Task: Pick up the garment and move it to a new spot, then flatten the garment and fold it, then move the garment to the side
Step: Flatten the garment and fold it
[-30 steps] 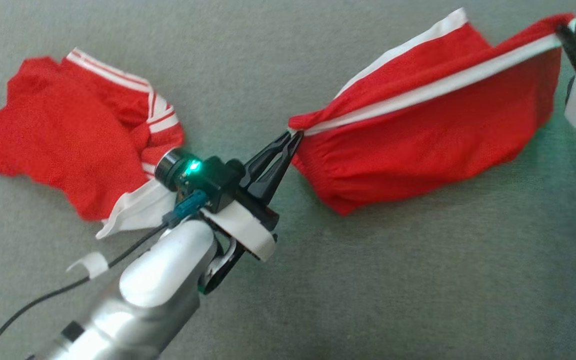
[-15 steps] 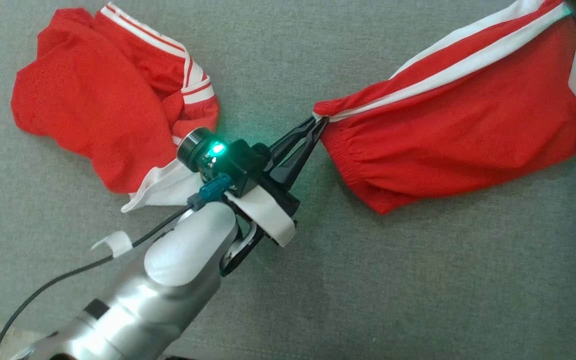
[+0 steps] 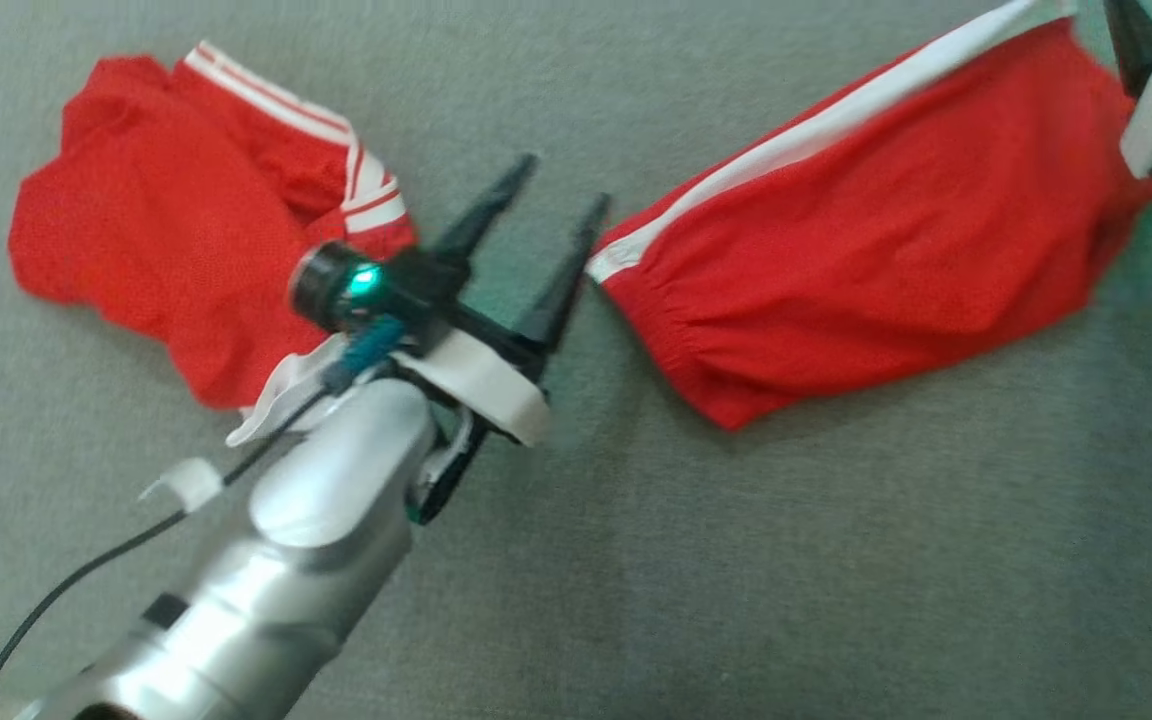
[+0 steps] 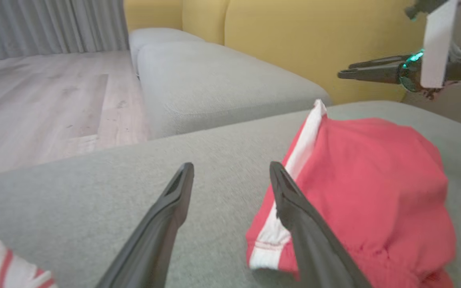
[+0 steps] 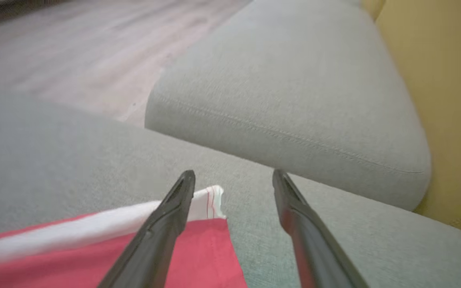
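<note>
Left pincer (image 3: 564, 182) spread wide beside red shorts (image 3: 866, 230), forearm (image 3: 326, 500) angled toward them, right pincer (image 5: 234, 174) wide over far corner

Head view chops the right claw (image 3: 1136, 50) off at the top right corner, so you just get one finger and some pale housing. It covers the far corner of the red shorts (image 3: 866, 230). The left arm (image 3: 316, 520) hides part of the white hem on the other red garment (image 3: 176, 250). The right wrist view is pretty blurry.

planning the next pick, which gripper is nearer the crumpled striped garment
Left. The left gripper hangs just beside the crumpled garment; the right gripper is at the far end of the red shorts.
</note>
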Robot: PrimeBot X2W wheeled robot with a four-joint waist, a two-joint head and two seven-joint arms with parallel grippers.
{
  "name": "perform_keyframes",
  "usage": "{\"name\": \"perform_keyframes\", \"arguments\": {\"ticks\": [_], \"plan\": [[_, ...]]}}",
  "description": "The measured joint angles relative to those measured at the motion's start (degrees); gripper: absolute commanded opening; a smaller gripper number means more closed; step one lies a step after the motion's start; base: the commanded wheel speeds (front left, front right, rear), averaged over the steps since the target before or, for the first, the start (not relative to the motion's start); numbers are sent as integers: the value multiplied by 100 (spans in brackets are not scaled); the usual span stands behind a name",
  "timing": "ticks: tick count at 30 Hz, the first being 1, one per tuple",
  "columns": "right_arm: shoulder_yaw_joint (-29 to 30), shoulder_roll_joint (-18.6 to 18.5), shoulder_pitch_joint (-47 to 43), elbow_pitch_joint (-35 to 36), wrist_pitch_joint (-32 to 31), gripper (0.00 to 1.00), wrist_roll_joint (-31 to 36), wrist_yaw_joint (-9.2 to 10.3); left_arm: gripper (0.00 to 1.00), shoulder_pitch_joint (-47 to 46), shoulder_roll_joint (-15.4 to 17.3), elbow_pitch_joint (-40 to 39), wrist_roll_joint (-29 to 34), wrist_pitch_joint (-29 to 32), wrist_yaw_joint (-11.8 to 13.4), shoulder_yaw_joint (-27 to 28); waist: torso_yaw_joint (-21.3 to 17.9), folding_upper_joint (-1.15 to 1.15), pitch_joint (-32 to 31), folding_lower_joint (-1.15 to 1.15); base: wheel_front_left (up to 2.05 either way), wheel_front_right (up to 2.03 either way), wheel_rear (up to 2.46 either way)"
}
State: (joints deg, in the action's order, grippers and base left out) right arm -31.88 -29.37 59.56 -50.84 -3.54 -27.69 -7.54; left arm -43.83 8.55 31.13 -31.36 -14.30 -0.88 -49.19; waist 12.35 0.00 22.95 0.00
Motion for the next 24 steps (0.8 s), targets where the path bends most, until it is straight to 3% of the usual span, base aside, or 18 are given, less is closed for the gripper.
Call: {"name": "perform_keyframes", "arguments": {"ticks": [5,10,16,24], "plan": [[345,408,-101,-56,848,100,-216,0,100,474,120,-337,-51,-16,249,638,-241,0,-383,0,0,0,0],[591,578,-528,116,1544,100,-156,1,100,1081,213,-826,-32,-18,380,1359,-494,0,-807,-1,0,0,0],[1271,990,-1579,657,1775,100,241,0,100,1729,207,-1199,207,-24,415,2042,-805,0,-1280,-2,0,0,0],[2460,2092,-3538,1891,1793,100,1158,1,100,2872,43,-1306,719,-24,279,2576,-1200,0,-1804,-1,0,0,0]]}}
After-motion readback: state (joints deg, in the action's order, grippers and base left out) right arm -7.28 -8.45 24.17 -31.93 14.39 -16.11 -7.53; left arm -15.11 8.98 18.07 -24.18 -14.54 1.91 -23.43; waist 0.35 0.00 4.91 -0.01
